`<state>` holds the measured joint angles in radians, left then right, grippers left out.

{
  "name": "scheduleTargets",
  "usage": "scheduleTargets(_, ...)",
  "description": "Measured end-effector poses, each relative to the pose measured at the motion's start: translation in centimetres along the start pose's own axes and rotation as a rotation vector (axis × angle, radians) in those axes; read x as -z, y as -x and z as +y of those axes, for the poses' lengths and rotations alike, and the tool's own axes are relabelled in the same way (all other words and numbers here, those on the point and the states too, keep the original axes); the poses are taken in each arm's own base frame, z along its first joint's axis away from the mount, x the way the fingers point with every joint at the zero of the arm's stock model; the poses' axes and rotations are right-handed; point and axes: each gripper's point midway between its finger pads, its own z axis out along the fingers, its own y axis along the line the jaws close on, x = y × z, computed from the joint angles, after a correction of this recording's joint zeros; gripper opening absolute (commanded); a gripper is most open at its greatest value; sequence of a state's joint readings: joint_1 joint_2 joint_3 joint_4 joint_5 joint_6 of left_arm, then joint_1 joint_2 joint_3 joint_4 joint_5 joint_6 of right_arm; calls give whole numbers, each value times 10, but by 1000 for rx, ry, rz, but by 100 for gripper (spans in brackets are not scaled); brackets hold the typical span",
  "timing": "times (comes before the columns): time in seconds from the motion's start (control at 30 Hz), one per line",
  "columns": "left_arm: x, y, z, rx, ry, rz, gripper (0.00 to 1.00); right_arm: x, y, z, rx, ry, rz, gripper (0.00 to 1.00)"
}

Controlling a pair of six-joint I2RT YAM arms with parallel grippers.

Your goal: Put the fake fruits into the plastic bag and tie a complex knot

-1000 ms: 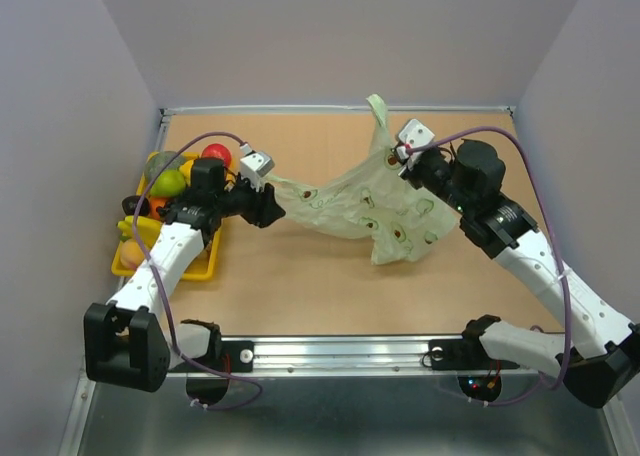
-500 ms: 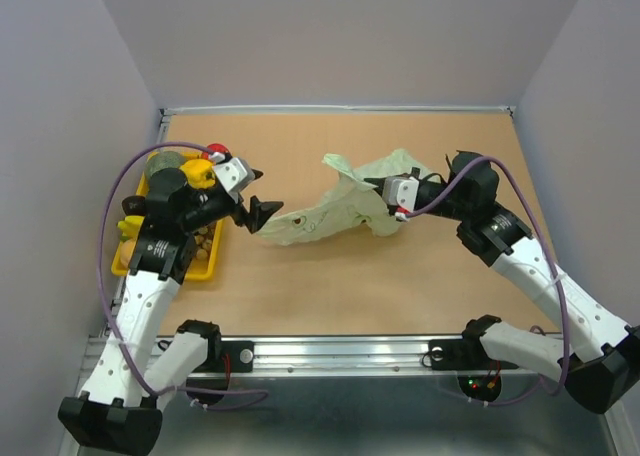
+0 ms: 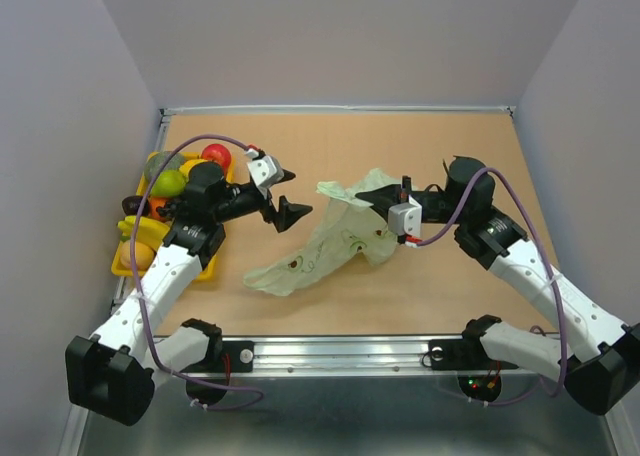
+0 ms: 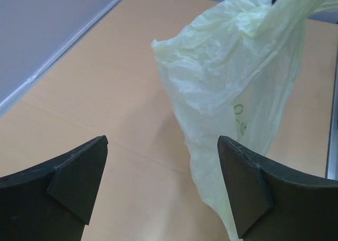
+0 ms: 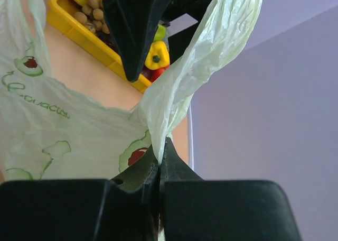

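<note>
The plastic bag (image 3: 318,248) is held up over the table (image 3: 460,141), its right edge pinched in the closed right gripper (image 3: 405,219). Just left of the bag the left gripper (image 3: 291,195) is held agape, empty; fake fruits (image 3: 172,181) are heaped farther left.

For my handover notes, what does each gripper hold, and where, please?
Right gripper pinches the plastic bag by a bunched edge strip; left gripper is open, empty.

top cam looks down on the whole table (image 3: 330,146) from behind; both wrist cams sit close, facing the bag (image 3: 330,241) from opposite sides
</note>
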<state>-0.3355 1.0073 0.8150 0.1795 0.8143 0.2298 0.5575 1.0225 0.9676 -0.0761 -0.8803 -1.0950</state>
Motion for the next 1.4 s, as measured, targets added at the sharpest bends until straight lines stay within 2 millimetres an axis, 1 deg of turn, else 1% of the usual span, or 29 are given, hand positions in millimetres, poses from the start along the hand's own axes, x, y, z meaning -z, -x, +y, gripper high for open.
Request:
scheduleTargets(0.07, -5, -2, -9, -10, -39, -4, 97, -1, 1, 0, 5, 2, -12, 0)
scheduleTargets(0.2, -13, -13, -32, -4, -127, 7, 97, -4, 3, -4, 20, -4, -29, 0)
scheduleTargets(0.3, -18, -22, -43, 4, -157, 13, 97, -5, 6, -5, 22, -5, -50, 1)
scheduleTargets(0.37, -25, -28, -48, 21, -166, 20, 94, -6, 9, -7, 25, -7, -64, 3)
scheduleTargets(0.43, -33, -32, -50, 36, -162, 23, 85, -7, 14, -9, 29, -12, -86, 4)
scheduleTargets(0.47, -37, -32, -49, 49, -154, 20, 71, -7, 18, -11, 28, -17, -100, 6)
scheduleTargets(0.53, -44, -32, -47, 76, -138, 13, 54, -9, 23, -14, 14, -26, -124, 11)
scheduleTargets(0.57, -46, -31, -45, 97, -127, 10, 25, -11, 26, -14, 5, -31, -138, 15)
scheduleTargets(0.6, -47, -31, -44, 110, -118, 7, 14, -12, 29, -15, -2, -39, -159, 17)
scheduleTargets(0.63, -47, -31, -44, 132, -113, 7, 5, -15, 31, -14, -23, -46, -176, 19)
scheduleTargets(0.67, -48, -29, -42, 143, -103, 0, 0, -17, 31, -16, -52, -63, -191, 27)
scheduleTargets(0.7, -48, -28, -43, 171, -98, -4, 0, -20, 31, -18, -76, -69, -201, 39)
scheduleTargets(0.73, -48, -25, -42, 194, -92, -11, 0, -24, 26, -20, -111, -84, -199, 53)
scheduleTargets(0.77, -47, -23, -43, 239, -82, -16, 0, -29, 21, -22, -164, -94, -193, 71)
scheduleTargets(0.8, -47, -22, -43, 277, -76, -20, 0, -32, 17, -25, -182, -105, -190, 74)
scheduleTargets(0.83, -46, -21, -45, 318, -69, -21, 0, -40, 4, -31, -260, -134, -164, 75)
scheduleTargets(0.9, -44, -20, -45, 406, -45, -24, 0, -50, -23, -45, -415, -205, -94, 86)
scheduleTargets(0.93, -43, -19, -45, 462, -27, -28, 0, -53, -32, -52, -464, -238, -64, 90)
scheduleTargets(0.97, -42, -18, -43, 515, -8, -33, 0, -54, -44, -60, -541, -283, -14, 93)
scheduleTargets(1.03, -40, -15, -37, 614, 29, -47, 0, -49, -57, -75, -632, -361, 62, 94)
scheduleTargets(1.13, -38, -12, -26, 761, 85, -69, 0, -29, -61, -90, -709, -468, 147, 95)
scheduleTargets(1.17, -38, -12, -23, 802, 99, -75, 0, -17, -57, -94, -730, -514, 172, 95)
scheduleTargets(1.2, -38, -12, -20, 834, 112, -81, 0, -3, -54, -93, -761, -553, 209, 95)
scheduleTargets(1.27, -41, -17, -14, 910, 143, -81, 0, 15, -43, -95, -798, -603, 227, 95)
scheduleTargets(1.33, -45, -23, -11, 972, 161, -69, 0, 28, -31, -92, -866, -634, 230, 95)
scheduleTargets(1.4, -48, -28, -9, 1016, 174, -59, 0, 32, -23, -88, -936, -637, 222, 95)
